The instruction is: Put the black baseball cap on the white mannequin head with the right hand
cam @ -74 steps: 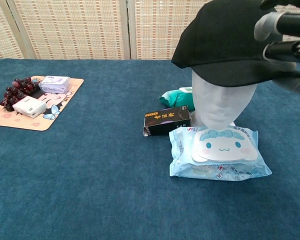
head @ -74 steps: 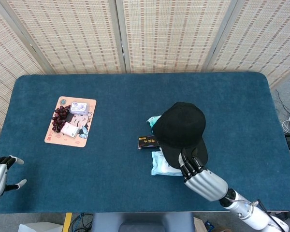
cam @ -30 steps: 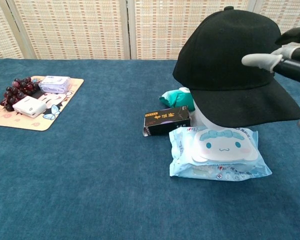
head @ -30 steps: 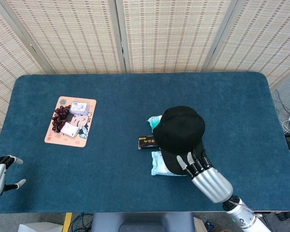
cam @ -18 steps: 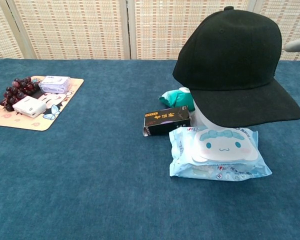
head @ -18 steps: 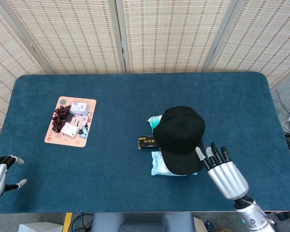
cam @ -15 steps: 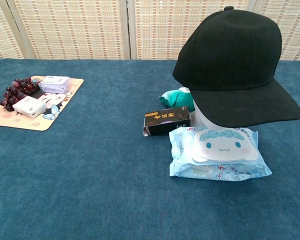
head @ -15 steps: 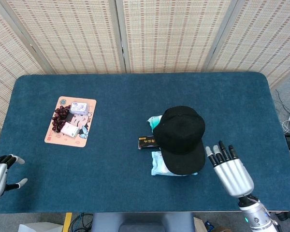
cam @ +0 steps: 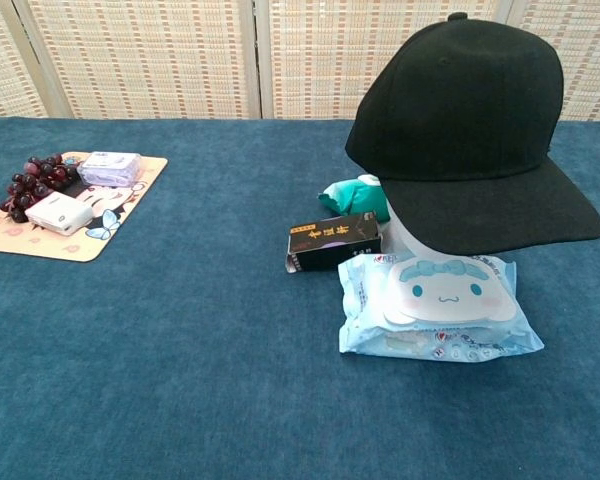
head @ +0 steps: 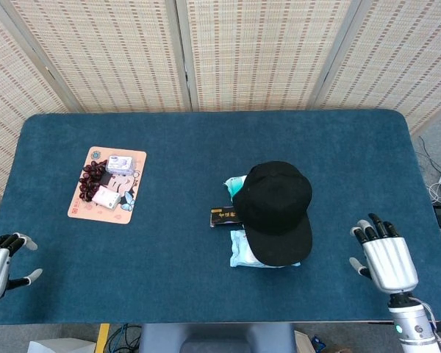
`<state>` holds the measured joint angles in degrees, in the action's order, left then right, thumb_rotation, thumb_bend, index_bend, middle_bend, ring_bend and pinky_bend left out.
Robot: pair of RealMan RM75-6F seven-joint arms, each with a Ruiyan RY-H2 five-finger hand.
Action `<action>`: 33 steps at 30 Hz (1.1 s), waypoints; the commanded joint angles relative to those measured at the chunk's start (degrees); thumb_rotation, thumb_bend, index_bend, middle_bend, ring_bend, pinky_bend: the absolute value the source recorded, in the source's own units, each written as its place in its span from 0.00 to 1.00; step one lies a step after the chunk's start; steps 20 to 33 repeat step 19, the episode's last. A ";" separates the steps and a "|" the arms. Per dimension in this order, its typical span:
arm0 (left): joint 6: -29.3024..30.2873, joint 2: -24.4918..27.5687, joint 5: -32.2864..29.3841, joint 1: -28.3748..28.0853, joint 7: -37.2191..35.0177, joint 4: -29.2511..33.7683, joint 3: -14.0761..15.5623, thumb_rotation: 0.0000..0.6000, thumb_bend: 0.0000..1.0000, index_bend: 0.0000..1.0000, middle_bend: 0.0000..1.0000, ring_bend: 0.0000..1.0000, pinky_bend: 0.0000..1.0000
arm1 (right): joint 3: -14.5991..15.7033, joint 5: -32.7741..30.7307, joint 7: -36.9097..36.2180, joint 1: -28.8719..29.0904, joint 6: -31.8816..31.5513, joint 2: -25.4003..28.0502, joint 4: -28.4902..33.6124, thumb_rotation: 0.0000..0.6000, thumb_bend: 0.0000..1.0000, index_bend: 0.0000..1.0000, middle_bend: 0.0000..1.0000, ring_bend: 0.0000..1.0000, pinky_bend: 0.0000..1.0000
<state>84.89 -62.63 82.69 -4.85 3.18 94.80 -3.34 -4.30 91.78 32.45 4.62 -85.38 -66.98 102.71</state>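
Observation:
The black baseball cap [head: 276, 210] [cam: 472, 125] sits on the white mannequin head [cam: 412, 234], covering all of it but a sliver of the neck under the brim. The brim points toward the table's near edge. My right hand [head: 386, 262] hangs over the near right part of the table, well apart from the cap, holding nothing with its fingers apart. At the near left corner, my left hand [head: 0, 265] is empty with fingers apart. Neither hand shows in the chest view.
A pack of wet wipes [cam: 436, 304] [head: 242, 251] lies in front of the mannequin. A black box [cam: 334, 240] and a teal packet [cam: 356, 195] lie to its left. A tray [head: 79, 208] with grapes [cam: 32, 182] and two small packs sits at the far left.
My right hand let go of the cap's brim and drew back to the right, out of the chest view. The cap stays on the mannequin head. The left hand has not moved.

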 commanded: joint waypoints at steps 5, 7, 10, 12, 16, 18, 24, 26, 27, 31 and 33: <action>-0.32 -0.15 -0.10 -0.08 0.15 -0.10 0.05 1.00 0.08 0.47 0.38 0.30 0.44 | -1.62 -2.76 -8.47 -1.02 -2.83 -0.36 -4.04 1.00 0.00 0.45 0.35 0.19 0.31; -0.36 -0.15 -0.19 -0.08 0.29 -0.06 0.03 1.00 0.08 0.47 0.38 0.30 0.44 | -1.82 -3.12 -9.45 -1.03 -2.98 -0.17 -4.25 1.00 0.00 0.45 0.35 0.19 0.31; -0.42 -0.03 -0.23 -0.10 0.36 0.14 0.02 1.00 0.08 0.46 0.38 0.30 0.44 | -1.94 -3.95 -10.49 -0.81 -2.35 0.28 -4.39 1.00 0.00 0.45 0.35 0.19 0.31; -0.38 0.04 -0.28 -0.06 0.18 0.25 -0.03 1.00 0.08 0.47 0.38 0.30 0.44 | -2.12 -4.49 -11.02 -0.63 -2.02 0.41 -4.52 1.00 0.00 0.45 0.35 0.19 0.31; -0.65 0.16 -0.89 0.01 0.06 0.06 -0.10 1.00 0.08 0.47 0.38 0.30 0.44 | -2.69 -6.02 -12.22 -0.15 -1.14 0.73 -4.76 1.00 0.00 0.45 0.35 0.19 0.31; -0.72 0.22 -1.23 0.09 0.16 0.13 -0.14 1.00 0.08 0.47 0.38 0.30 0.44 | -2.81 -6.56 -12.60 0.04 -0.74 0.88 -4.75 1.00 0.00 0.45 0.35 0.19 0.31; -0.66 0.25 -1.25 0.15 0.30 0.21 -0.11 1.00 0.08 0.47 0.38 0.30 0.44 | -2.77 -6.65 -12.79 0.13 -0.52 1.03 -4.63 1.00 0.00 0.45 0.35 0.19 0.31; -0.66 0.25 -1.25 0.15 0.30 0.21 -0.11 1.00 0.08 0.47 0.38 0.30 0.44 | -2.77 -6.65 -12.79 0.13 -0.52 1.03 -4.63 1.00 0.00 0.45 0.35 0.19 0.31; -0.66 0.25 -1.25 0.15 0.30 0.21 -0.11 1.00 0.08 0.47 0.38 0.30 0.44 | -2.77 -6.65 -12.79 0.13 -0.52 1.03 -4.63 1.00 0.00 0.45 0.35 0.19 0.31; -0.66 0.25 -1.25 0.15 0.30 0.21 -0.11 1.00 0.08 0.47 0.38 0.30 0.44 | -2.77 -6.65 -12.79 0.13 -0.52 1.03 -4.63 1.00 0.00 0.45 0.35 0.19 0.31; -0.66 0.25 -1.25 0.15 0.30 0.21 -0.11 1.00 0.08 0.47 0.38 0.30 0.44 | -2.77 -6.65 -12.79 0.13 -0.52 1.03 -4.63 1.00 0.00 0.45 0.35 0.19 0.31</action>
